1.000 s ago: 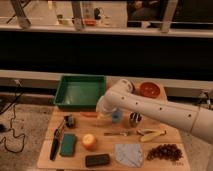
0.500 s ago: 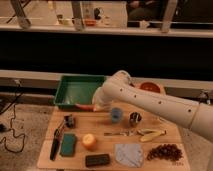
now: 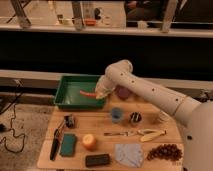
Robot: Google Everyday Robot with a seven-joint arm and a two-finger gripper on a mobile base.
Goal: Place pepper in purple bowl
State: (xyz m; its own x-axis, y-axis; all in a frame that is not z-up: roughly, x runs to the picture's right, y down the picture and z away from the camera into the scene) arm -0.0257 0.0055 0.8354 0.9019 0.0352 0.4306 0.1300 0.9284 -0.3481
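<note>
One surface: a light wooden table [image 3: 100,122] carried all the loose items.
Front row: a dark rectangular block [image 3: 97,160] lay at the near edge, with a grey cloth [image 3: 129,154] to its right and a cluster of dark grapes [image 3: 165,152] at the near right corner.
Left side: a black-handled tool [image 3: 55,144] lay beside a teal sponge [image 3: 68,144]; a round orange fruit [image 3: 89,141] sat just right of the sponge.
Middle row: a knife [image 3: 120,133] lay flat, end to end with a yellow banana [image 3: 151,134]; behind them stood a small blue cup [image 3: 117,115] and a dark round object [image 3: 135,117].
Back left: a green tray [image 3: 65,97] rested at the far edge of the table.
Arm: the white arm [image 3: 150,92] reached in from the right.
Gripper: the gripper [image 3: 100,92] hung over the right rim of the tray, fingers clamped on the pepper.
Pepper: the pepper [image 3: 89,93] was held above the tray, pointing left.
Purple bowl: the purple bowl [image 3: 123,92] sat just right of the gripper, partly hidden by the arm.
Room: a dark wall band and a pale ledge [image 3: 40,77] ran behind the table; a cable [image 3: 11,125] trailed on the floor at left.
</note>
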